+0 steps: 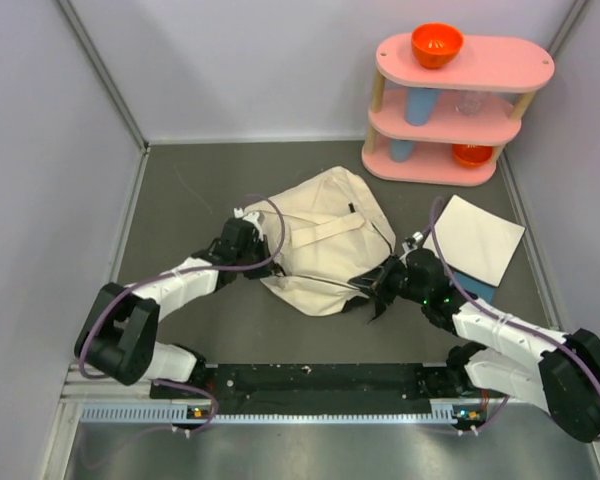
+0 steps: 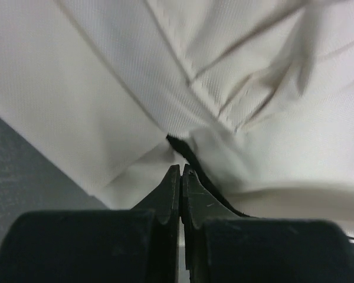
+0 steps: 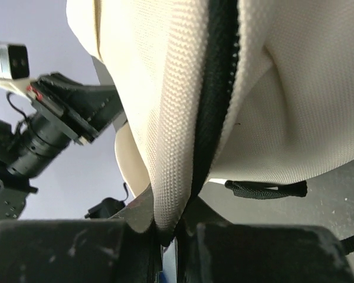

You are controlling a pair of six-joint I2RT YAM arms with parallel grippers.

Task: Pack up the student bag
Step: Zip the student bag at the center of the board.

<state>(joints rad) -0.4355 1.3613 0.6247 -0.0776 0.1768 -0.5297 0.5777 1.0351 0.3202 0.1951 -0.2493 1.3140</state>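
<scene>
The student bag (image 1: 325,240), a soft cream canvas backpack with black trim, lies crumpled mid-table between both arms. My left gripper (image 1: 248,232) is at the bag's left edge. In the left wrist view its jaws (image 2: 181,171) are shut, tips against the cream fabric (image 2: 135,88) beside a black zipper trim (image 2: 189,154); nothing shows between them. My right gripper (image 1: 380,280) is at the bag's lower right edge. In the right wrist view it (image 3: 168,227) is shut on a raised fold of the bag (image 3: 177,147) along its black zipper trim (image 3: 215,100).
A pink three-tier shelf (image 1: 460,110) stands at the back right with orange bowls (image 1: 437,44), two blue cups (image 1: 420,104) and a clear glass. A white notebook (image 1: 477,238) lies right of the bag over a blue item (image 1: 477,290). Walls enclose the table.
</scene>
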